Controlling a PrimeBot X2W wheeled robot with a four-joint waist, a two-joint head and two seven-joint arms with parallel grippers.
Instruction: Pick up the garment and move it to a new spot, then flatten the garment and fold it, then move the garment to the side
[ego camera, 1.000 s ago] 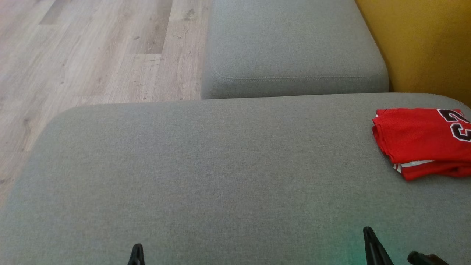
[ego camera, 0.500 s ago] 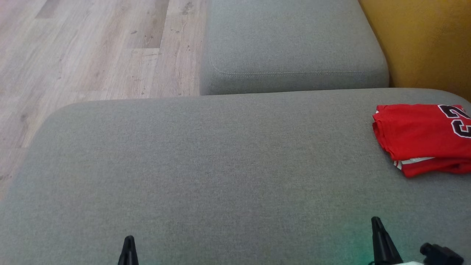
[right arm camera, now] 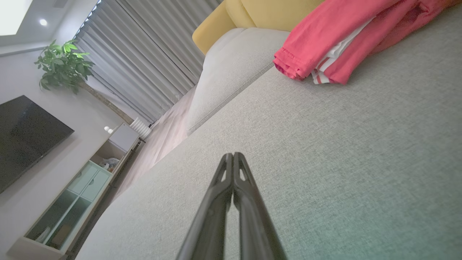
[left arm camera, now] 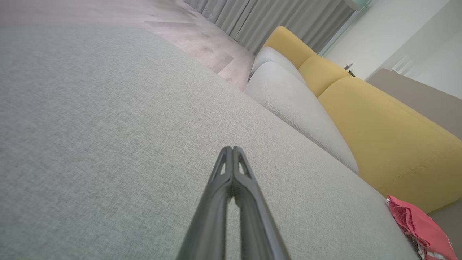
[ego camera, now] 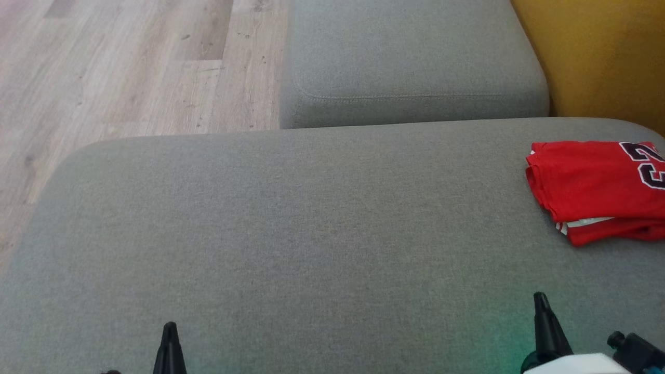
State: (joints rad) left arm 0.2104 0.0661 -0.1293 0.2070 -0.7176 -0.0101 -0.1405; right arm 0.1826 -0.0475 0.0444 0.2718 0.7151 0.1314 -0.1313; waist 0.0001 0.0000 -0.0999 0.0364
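Grey cushion (ego camera: 311, 218), left gripper (ego camera: 170, 328) and right gripper (ego camera: 541, 298) pointing forward over it, jaws together, empty

Soft, even daylight lies over the grey sofa seat (ego camera: 311, 234), with only faint shading along its rounded edges. A faint green cast tints the seat fabric just beside the right hand (ego camera: 541, 297). The head view is slightly soft and grainy. Both wrist views bow lines toward their edges, and in them the garment (right arm camera: 325, 32) on the seat looks washed to pink. Far beyond the seat, a ceiling panel (right arm camera: 14, 16) burns out white.
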